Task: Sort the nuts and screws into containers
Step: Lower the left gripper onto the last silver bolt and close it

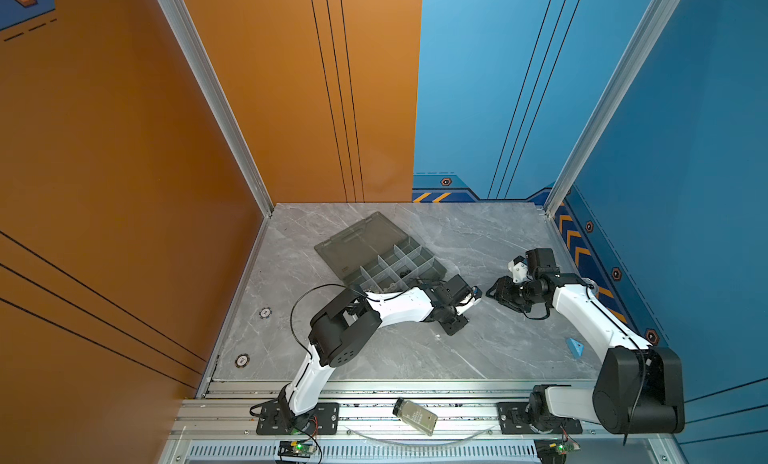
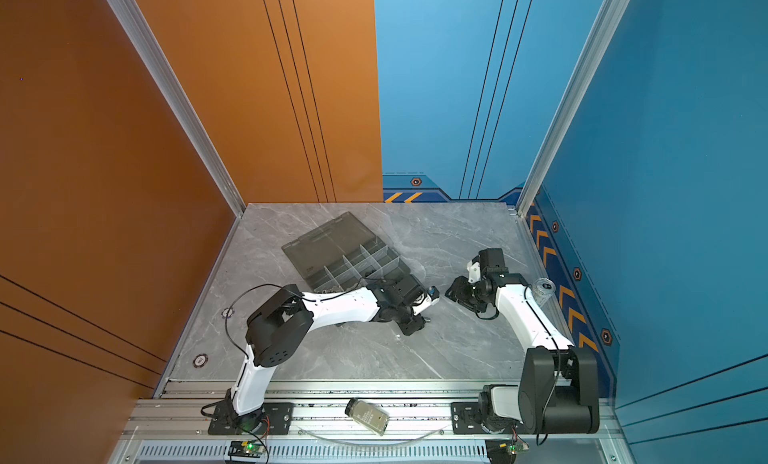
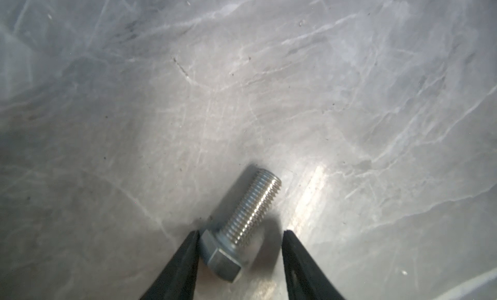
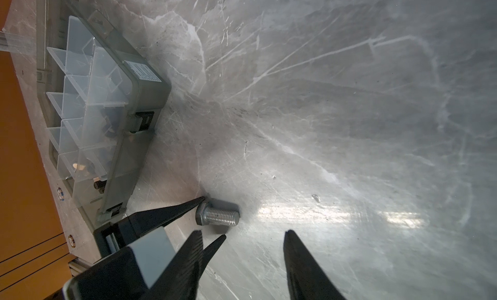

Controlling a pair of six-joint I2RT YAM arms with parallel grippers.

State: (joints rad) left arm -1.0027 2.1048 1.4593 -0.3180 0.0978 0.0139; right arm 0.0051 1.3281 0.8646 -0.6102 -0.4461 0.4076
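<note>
Top views both put the open organiser box [image 1: 432, 257] left of centre on the table [image 1: 374, 358]; off its near right corner, the left wrist view shows the left gripper [image 3: 241, 231] straddling a silver screw [image 3: 246, 218] lying flat, jaws apart, one finger [image 3: 180, 271] touching its hex head, so the pick-up is in hand and next likely comes a pinch, a lift over the box wall and a carry to a cell. Further right the right gripper [image 4: 242, 232] hovers agape and empty just beside the left's fingers, leaving tight room there, with bare table beyond.
</note>
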